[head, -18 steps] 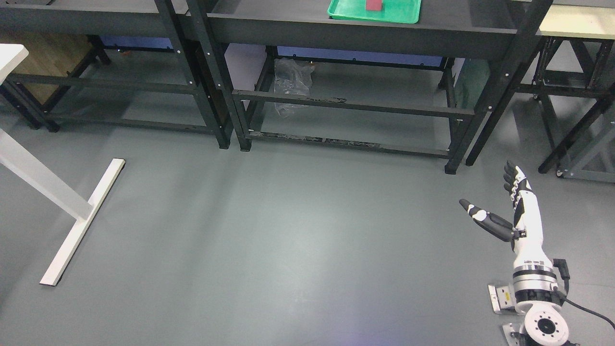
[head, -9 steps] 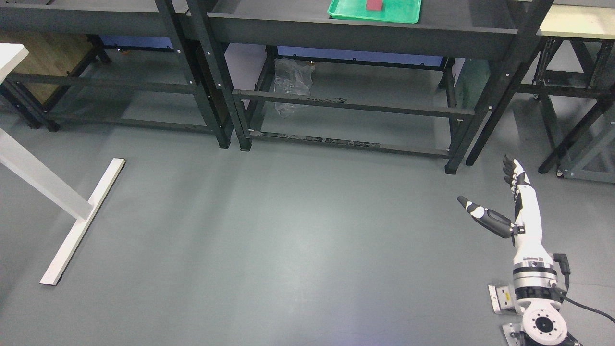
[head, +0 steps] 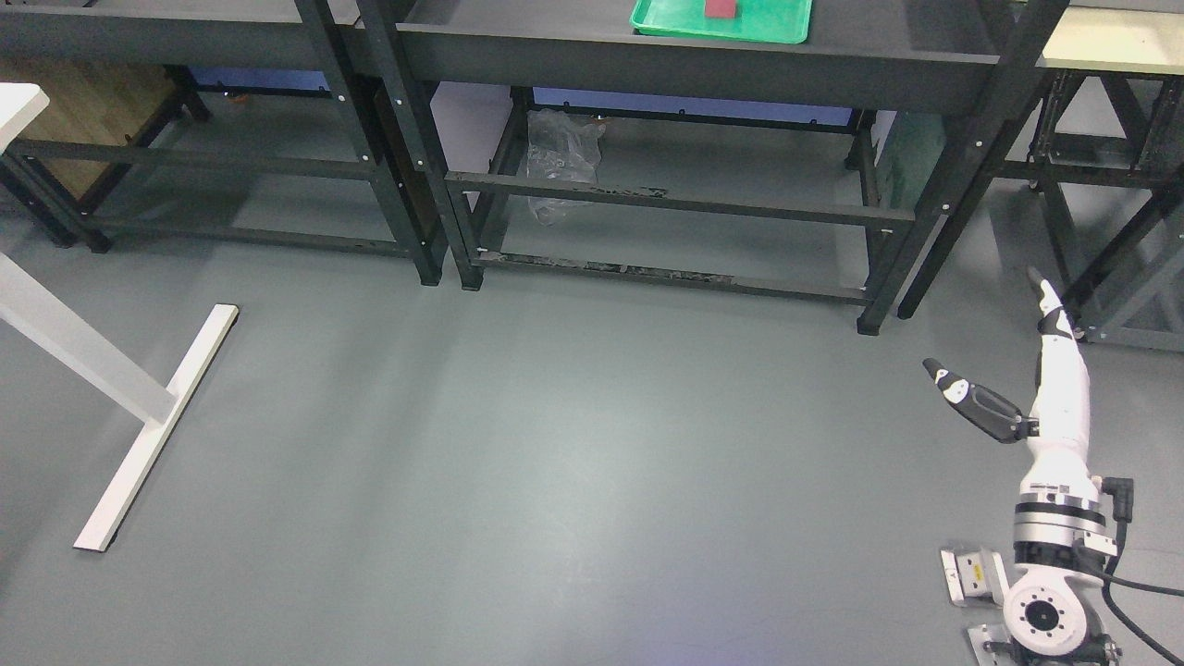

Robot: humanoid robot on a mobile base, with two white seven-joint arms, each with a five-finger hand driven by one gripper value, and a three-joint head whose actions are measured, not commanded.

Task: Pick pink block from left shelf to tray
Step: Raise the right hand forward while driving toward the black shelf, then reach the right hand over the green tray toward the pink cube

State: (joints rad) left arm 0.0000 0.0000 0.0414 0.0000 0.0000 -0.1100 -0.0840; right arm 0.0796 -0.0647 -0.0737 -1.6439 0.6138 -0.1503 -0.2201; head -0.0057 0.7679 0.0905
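While pink block (head: 721, 8) lies in tray (head: 786, 28), right hand (head: 1050, 388) farther right now, fingers spread, empty.

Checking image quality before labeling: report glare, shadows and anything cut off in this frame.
Head view: sharp overall; a soft pale sheen on the grey floor; dark shadow under the shelf; the green tray and reddish block are cropped at the top; right hand open, clearly lit.

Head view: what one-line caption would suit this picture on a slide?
The robot's right hand hangs open above the grey floor, holding nothing, while a pink block sits in the green tray on the dark shelf.
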